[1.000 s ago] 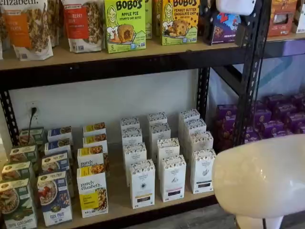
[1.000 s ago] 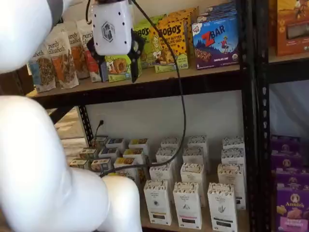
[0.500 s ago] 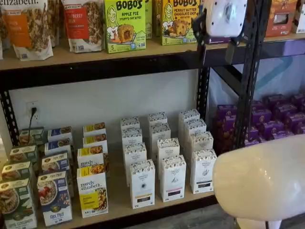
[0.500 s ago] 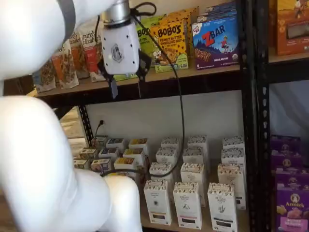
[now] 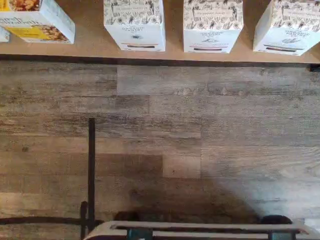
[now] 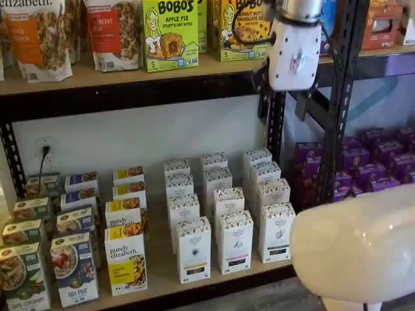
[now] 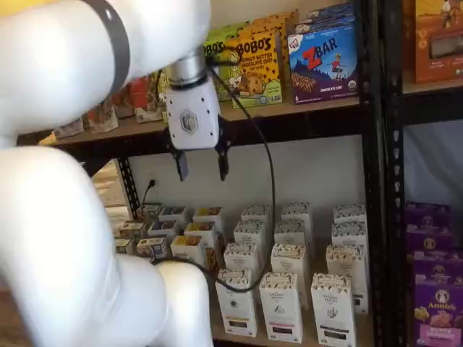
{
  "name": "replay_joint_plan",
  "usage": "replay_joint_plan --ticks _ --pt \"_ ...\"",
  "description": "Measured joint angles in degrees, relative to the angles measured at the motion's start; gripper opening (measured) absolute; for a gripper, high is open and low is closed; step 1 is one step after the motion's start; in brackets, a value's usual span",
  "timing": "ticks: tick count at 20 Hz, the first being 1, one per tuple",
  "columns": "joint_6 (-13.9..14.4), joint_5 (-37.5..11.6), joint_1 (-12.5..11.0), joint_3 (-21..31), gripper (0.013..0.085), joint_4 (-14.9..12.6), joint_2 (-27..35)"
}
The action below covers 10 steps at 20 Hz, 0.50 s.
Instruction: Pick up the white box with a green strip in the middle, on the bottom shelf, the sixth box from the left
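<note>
The white-bodied, black-fingered gripper (image 7: 202,165) hangs open and empty, well above the tall narrow white box (image 7: 332,309).

Light was soft and even across both shelf views. My own arm (image 7: 65,238) loomed pale and blurred up close. My shadow darkened the floor (image 5: 210,130) in the wrist view; box print stayed soft.
</note>
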Motion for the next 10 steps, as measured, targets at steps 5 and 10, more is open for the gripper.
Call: replay_joint_plan --ticks 5,10 --pt "-0.58 -7.92 0.07 7.00 0.0850 0.89 0.69" --pt "-1.49 -17.36 -0.26 13.92 0.0850 0.50 3.42"
